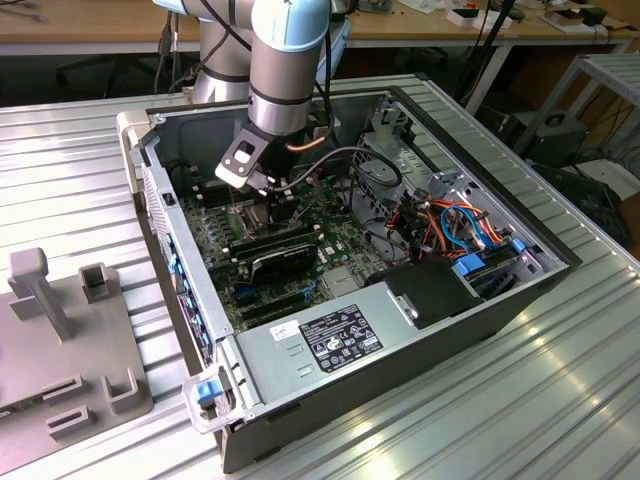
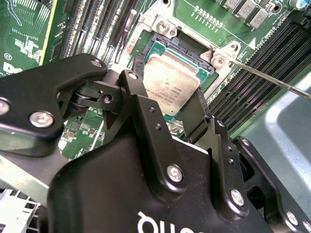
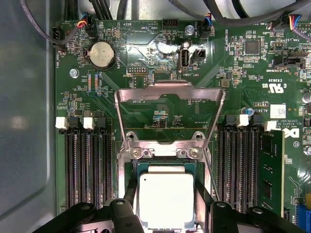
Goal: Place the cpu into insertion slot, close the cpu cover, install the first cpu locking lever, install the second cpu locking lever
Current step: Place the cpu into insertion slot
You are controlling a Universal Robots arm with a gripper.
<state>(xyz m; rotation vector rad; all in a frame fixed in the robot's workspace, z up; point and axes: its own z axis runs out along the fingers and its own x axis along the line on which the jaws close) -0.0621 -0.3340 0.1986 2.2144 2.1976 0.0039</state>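
The cpu (image 3: pixel 166 200) is at the insertion slot (image 2: pixel 163 42) on the green board, dull silver-tan lid up with a green edge round it. It looks square to the socket; whether it is fully seated I can't tell.

Across the first wrist view the order is memory slots (image 3: pixel 87 167), one black finger, the chip, the other finger, then more slots. The gripper (image 3: pixel 166 190) pinches the cpu by two opposite edges, with the fingers (image 2: pixel 146 114) tight against its sides. I judge step one nearly done: the chip is placed but not released.

The cpu cover (image 3: pixel 170 91) is flipped open and lies back over the board beyond the socket, so it is not closed. One locking lever (image 2: pixel 272 80), a thin wire rod, stands free off a socket corner, unlatched. I can't make out the other lever. In the exterior view the arm reaches down into the open computer case (image 1: pixel 330 420).
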